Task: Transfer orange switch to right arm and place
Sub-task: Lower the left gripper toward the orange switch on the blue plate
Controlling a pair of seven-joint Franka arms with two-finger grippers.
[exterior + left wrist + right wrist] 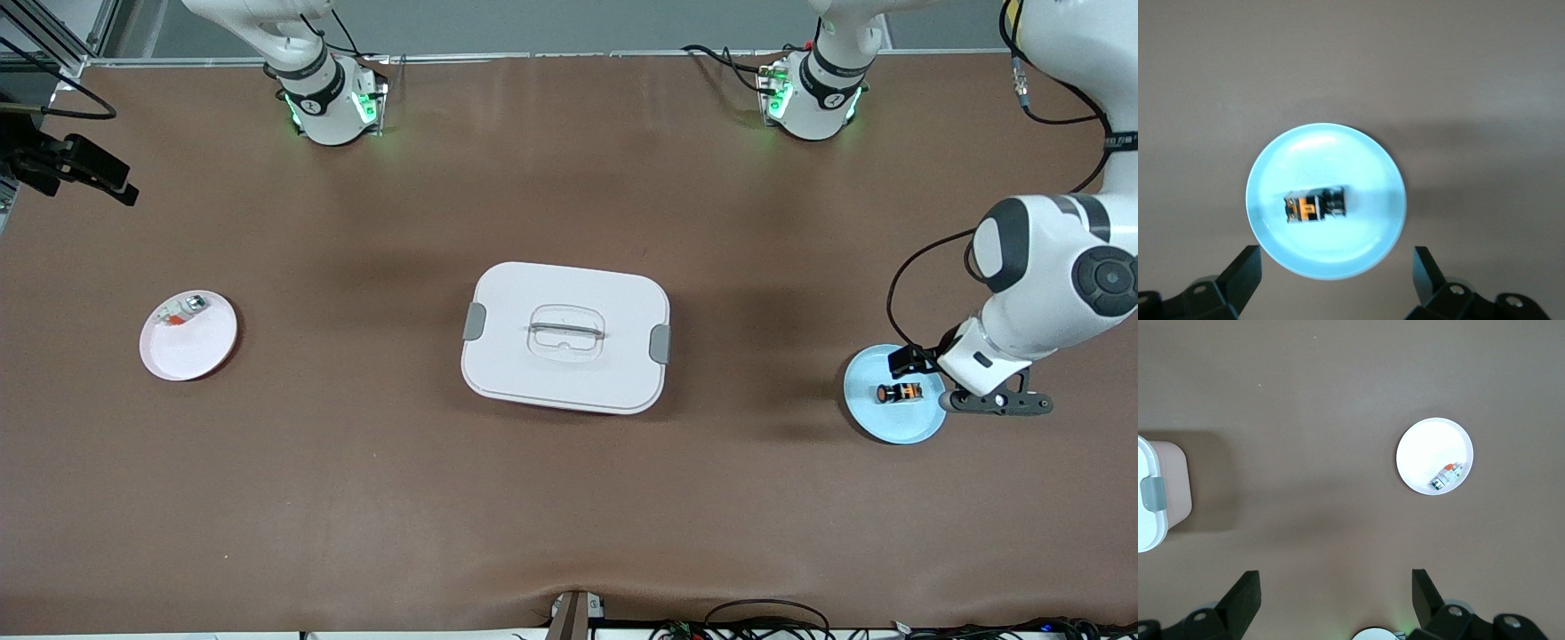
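Observation:
The orange switch (900,392) (1315,205) lies on its side in the middle of a light blue plate (893,425) (1331,150) near the left arm's end of the table. My left gripper (920,366) (1336,259) hangs open above the plate's rim, apart from the switch, with nothing between its fingers. High up at the right arm's end of the table, my right gripper (111,182) (1335,580) is also open and holds nothing, with bare table under it.
A white lidded box (569,293) (1151,520) with grey clips and a clear handle stands mid-table. A white plate (191,351) (1425,447) toward the right arm's end holds a small white-and-silver piece (182,311) (1446,475).

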